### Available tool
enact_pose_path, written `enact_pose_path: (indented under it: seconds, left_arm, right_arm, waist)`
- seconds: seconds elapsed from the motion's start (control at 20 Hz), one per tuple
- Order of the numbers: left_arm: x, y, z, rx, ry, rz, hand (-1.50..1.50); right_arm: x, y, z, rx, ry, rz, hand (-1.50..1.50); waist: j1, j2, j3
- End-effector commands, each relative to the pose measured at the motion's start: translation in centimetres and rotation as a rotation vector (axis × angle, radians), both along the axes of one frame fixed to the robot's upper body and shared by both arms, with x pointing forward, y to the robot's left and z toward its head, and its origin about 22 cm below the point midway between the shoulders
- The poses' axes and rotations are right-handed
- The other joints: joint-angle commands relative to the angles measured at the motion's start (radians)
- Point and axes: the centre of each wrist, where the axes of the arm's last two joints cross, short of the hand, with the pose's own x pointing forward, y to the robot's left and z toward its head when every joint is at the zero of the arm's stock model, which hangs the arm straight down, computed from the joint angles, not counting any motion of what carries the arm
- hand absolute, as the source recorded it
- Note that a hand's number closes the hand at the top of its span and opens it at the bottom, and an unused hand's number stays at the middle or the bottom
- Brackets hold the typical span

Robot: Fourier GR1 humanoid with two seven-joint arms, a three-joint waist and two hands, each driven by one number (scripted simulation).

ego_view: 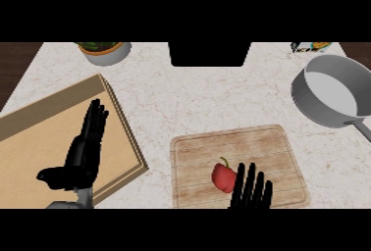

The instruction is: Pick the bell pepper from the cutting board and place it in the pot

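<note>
Head view shows the small red bell pepper with a green stem (pixel 224 177) lying on the pale wooden slatted cutting board (pixel 239 166), toward its near edge, on the white speckled stone desk (pixel 203 93). The right hand (pixel 251 191) comes in from the lower edge with its black fingers straight and spread, holding nothing; its fingertips sit just beside the pepper on the right, and whether they touch it cannot be told. The left hand (pixel 80 152) rests open and flat over the large tan wooden board (pixel 43 147) at the left, also holding nothing.

The round grey metal pot (pixel 333 93) stands well apart at the upper right, its handle pointing toward the near right.

Risks, as I judge them: the pepper is rounded and glossy, so straight fingers closing from one side could nudge it left and set it rolling across the board instead of capturing it. The pot looks tilted toward the camera with a wide opening, so a release short of the rim could bounce the pepper onto the desk. The handle lies along the likely approach and could be knocked.

No readable writing appears; a patterned object (pixel 313 46) at the top right edge is too small to make out.
</note>
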Motion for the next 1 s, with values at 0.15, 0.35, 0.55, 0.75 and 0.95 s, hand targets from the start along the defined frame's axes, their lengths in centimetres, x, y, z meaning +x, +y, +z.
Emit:
enact_pose_path:
  seconds: [0.15, 0.35, 0.55, 0.75, 0.95]
  left_arm:
    - [-0.2, 1.5, -0.4, 0.008, 0.013, 0.007, 0.00]
    - [-0.2, 0.5, 0.5, -0.016, -0.003, -0.007, 0.00]
    - [-0.9, -0.9, -1.7, -0.028, 0.006, -0.010, 0.00]
    - [0.3, -0.2, -0.1, -0.005, -0.001, 0.007, 0.00]
    - [0.0, 0.7, 0.5, 0.006, 0.019, -0.005, 0.00]
  right_arm:
    - [2.4, 1.0, -1.1, 0.044, 0.020, -0.148, -1.50]
    - [2.8, 1.4, -2.2, -0.093, -0.029, -0.119, 1.50]
    - [3.8, 0.9, -1.7, -0.119, -0.096, -0.092, 1.50]
    - [5.4, 0.9, -0.4, -0.131, -0.103, -0.088, 1.50]
    - [4.1, 1.8, -0.4, -0.172, -0.139, -0.067, 1.50]
  waist:
    - [0.001, 0.000, 0.002]
    - [0.001, -0.002, 0.002]
    - [-0.003, -0.002, 0.002]
    - [-0.003, -0.001, 0.002]
    - [-0.002, -0.003, 0.002]
